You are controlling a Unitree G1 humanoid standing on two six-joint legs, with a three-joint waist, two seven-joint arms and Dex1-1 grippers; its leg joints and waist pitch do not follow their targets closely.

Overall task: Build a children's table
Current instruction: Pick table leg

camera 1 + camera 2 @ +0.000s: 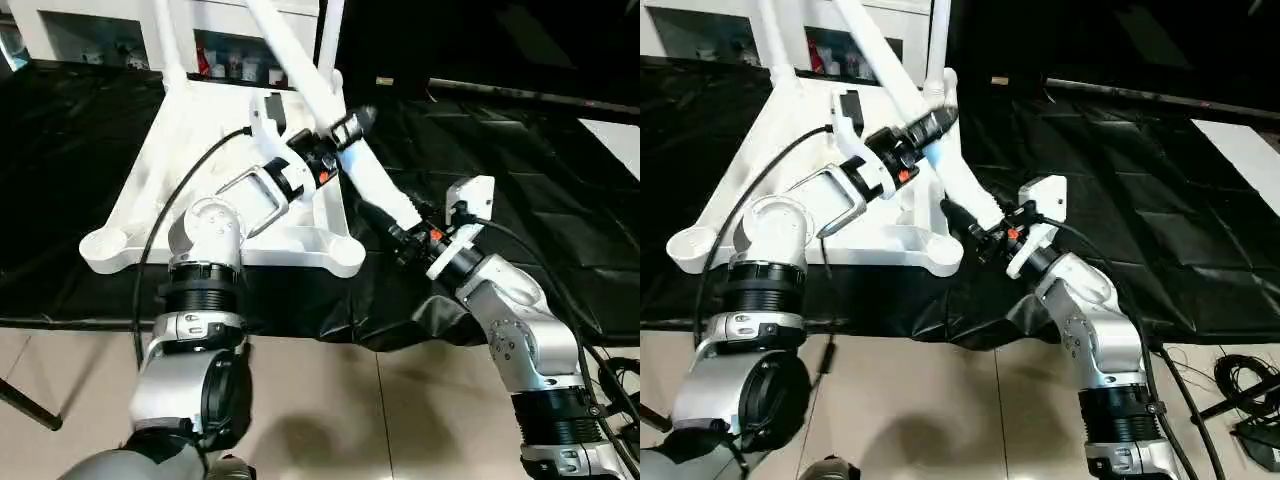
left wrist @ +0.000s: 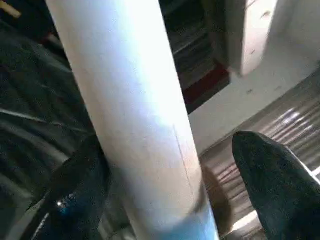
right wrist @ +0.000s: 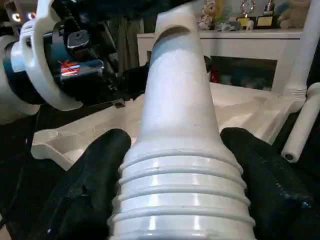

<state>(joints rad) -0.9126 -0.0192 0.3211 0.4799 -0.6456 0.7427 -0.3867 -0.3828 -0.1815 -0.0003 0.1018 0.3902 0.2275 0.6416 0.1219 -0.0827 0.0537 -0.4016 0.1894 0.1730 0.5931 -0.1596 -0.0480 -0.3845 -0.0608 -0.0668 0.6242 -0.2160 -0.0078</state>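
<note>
The children's table lies in parts. Its white tabletop rests upside down on the black mat, with two legs standing in the far corner sockets. A third loose leg slants over the near right corner socket. My right gripper is shut on its ribbed flared end, a finger pressed on each side. Higher up the shaft, my left gripper is open around it. One finger touches the tube and the other stands apart from it.
A white cabinet with small items on its shelves stands behind the tabletop. The black mat spreads to the right, with a white panel at its far right edge. Tiled floor lies in front.
</note>
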